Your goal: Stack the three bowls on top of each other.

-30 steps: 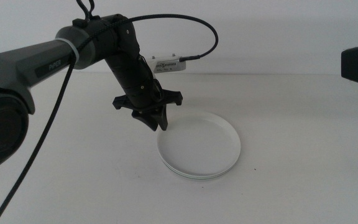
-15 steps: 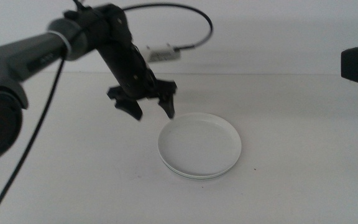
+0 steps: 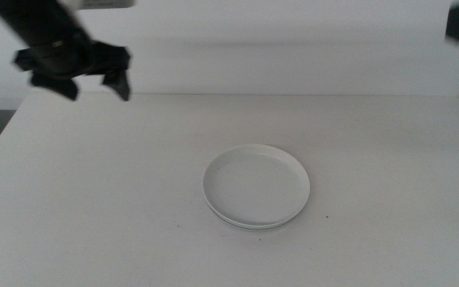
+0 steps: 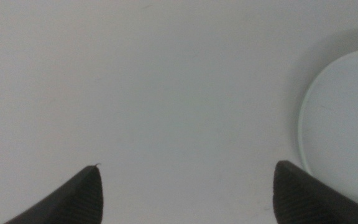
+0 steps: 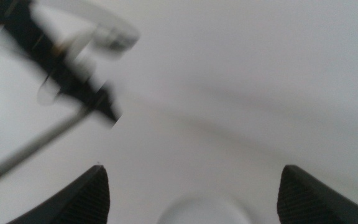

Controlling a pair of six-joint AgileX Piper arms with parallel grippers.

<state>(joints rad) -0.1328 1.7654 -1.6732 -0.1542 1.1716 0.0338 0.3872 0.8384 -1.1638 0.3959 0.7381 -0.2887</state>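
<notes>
Round, smooth, low-rimmed bowls [image 3: 256, 185] sit stacked.

Bright, even light; motion-blurred right wrist view.

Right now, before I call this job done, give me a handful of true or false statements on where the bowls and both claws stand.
1. The bowls sit in one stack on the table. True.
2. The left claw is clamped on the top bowl's rim. False: it hangs open, up and away toward the table's far left, holding nothing.
3. One bowl lies apart from the stack. False: no loose bowl shows in any view.
4. The right claw is open and holds nothing. True: its jaws stand wide apart in its wrist view.
5. The top bowl is white. True: only thin rim edges show beneath it.
</notes>
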